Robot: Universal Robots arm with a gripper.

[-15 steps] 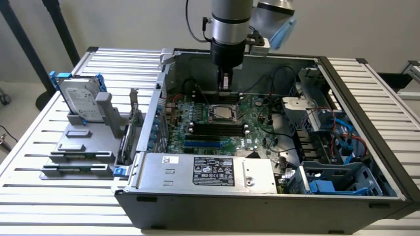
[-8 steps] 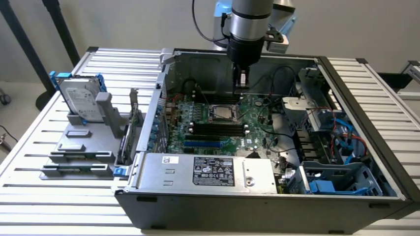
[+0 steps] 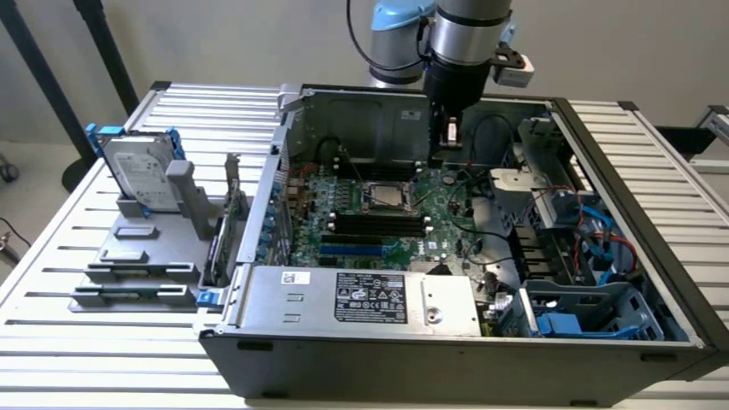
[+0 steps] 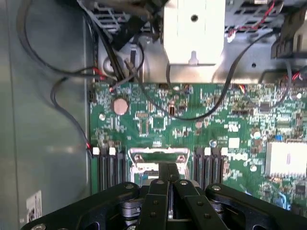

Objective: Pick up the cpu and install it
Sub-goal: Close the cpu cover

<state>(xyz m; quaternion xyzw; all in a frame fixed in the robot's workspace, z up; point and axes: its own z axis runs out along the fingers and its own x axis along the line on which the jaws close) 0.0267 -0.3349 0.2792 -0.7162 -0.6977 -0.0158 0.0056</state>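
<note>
Over motherboard socket: gripper, jaws shut, seemingly empty; cpu apparently seated, install step near complete.

Slatted table, computer case, grey rack

Exterior view, lighting: bright, even and diffuse, falling from above, with no hard shadows.
- Desk: white slats lit strongly, palest toward the exterior view's left.
- Computer case: inner walls in soft shade, with a dark band of shadow beneath its front edge.
- Power supply: mild sheen on the top plate.

Wrist view, lighting: dimmer, with a cool blue-green cast.
- Metal bracket: glares almost white.
- Heatsink: washed pale.
- Motherboard: evenly lit, with cables casting thin shadows.
- Case wall: flat grey-teal with faint streaks of reflection.
- Hand: near-black mass with small highlights on its screws.
</note>
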